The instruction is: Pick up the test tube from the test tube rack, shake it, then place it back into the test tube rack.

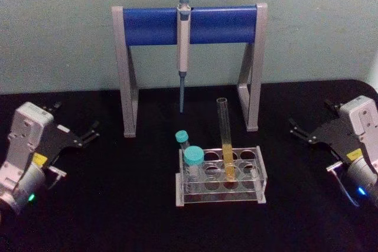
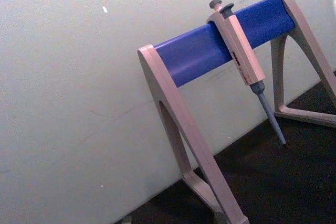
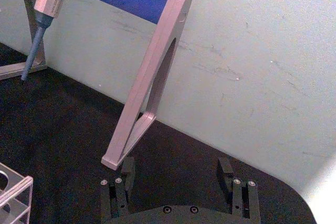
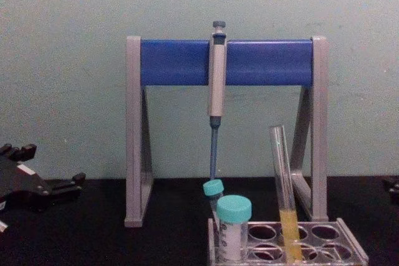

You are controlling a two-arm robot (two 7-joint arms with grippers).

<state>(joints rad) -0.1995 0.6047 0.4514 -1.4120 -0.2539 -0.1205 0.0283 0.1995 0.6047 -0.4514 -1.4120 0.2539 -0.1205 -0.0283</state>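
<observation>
Here, the tube (image 1: 226, 140) leans in a hole of the rack (image 1: 260, 172), kept near upright so its liquid stays in; left gripper (image 1: 88, 133) and right gripper (image 3: 176, 169) wait well apart on either side, fingers spread for a grasp.

Test tube (image 1: 225, 137) tilted in test tube rack (image 1: 260, 166)

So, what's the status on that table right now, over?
Left gripper and right gripper parked either side, fingers open. Test tube upright in rack, untouched. Capped tubes sit left of it; path from above looks clear.
</observation>
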